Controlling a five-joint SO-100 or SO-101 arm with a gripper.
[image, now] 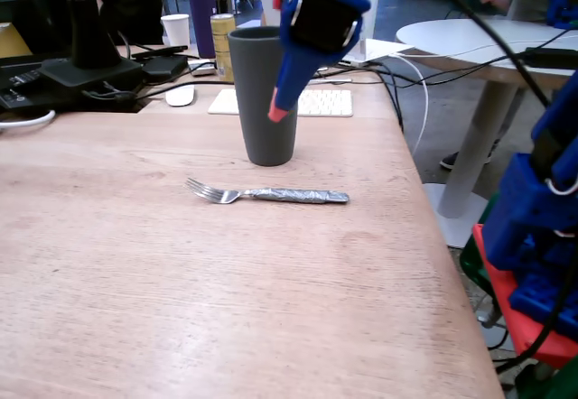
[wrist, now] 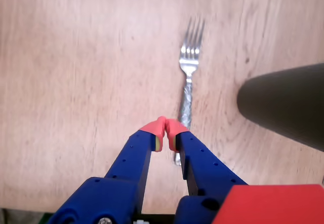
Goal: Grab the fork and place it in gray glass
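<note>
Wrist view shows the tool [wrist: 165,133] with its red tips pressed together, empty, hanging above the foil-wrapped handle of the fork [wrist: 188,77] lying flat mid-frame on the worktop [wrist: 76,82], beside the gray glass [wrist: 288,105] at right.

My fixed view looks across the pale wooden table [image: 135,264] from its near edge; my wrist view stares straight down, close, sharing the foil-handled silver fork [image: 267,194] [wrist: 188,84].
</note>
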